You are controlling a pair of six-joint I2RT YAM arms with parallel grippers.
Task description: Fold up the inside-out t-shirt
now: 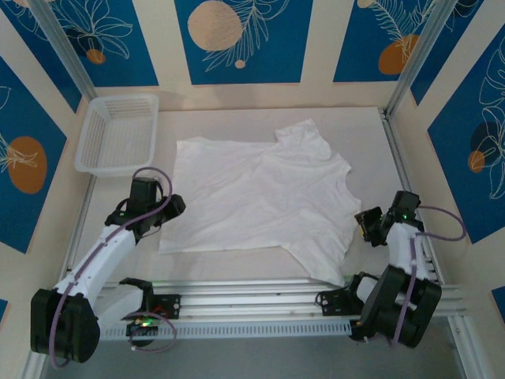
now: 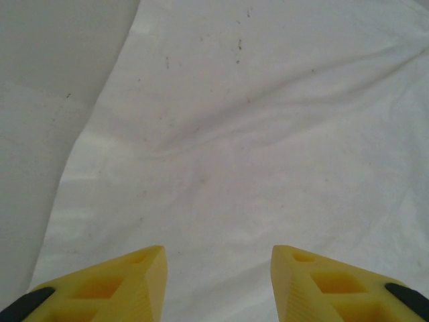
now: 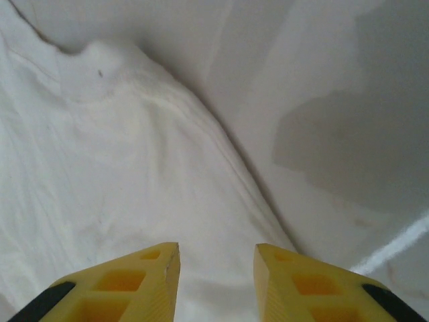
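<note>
1. The left tool (image 1: 172, 208) hovers at about 8 o'clock of the inside-out t-shirt (image 1: 260, 197), right at the cloth's left edge, seen from the top camera.
2. In the left wrist view, this tool (image 2: 218, 258) has its yellow fingers (image 2: 127, 285) spread with nothing between them. White cloth (image 2: 268, 134) runs out toward 12 o'clock, and its edge slants off at 10 o'clock onto the bare surface (image 2: 40, 54).
3. The right tool (image 1: 365, 224) sits at about 4 o'clock of the shirt, just beside its right edge.
4. Its own camera shows the right tool (image 3: 216, 255) spread too, pinching nothing. The shirt (image 3: 100, 168) lies under and to 10 o'clock of the fingers (image 3: 127, 285), a seamed edge (slightly rumpled) curving from 11 down to 5 o'clock, with bare surface (image 3: 335, 67) beyond it.
5. The shirt lies spread out flat mid-surface (image 1: 237, 122), between the two tools, one sleeve pointing to 12 o'clock.
6. Farther off, at 10 o'clock of the shirt, a white mesh basket (image 1: 118, 100) stands just apart from the cloth.
</note>
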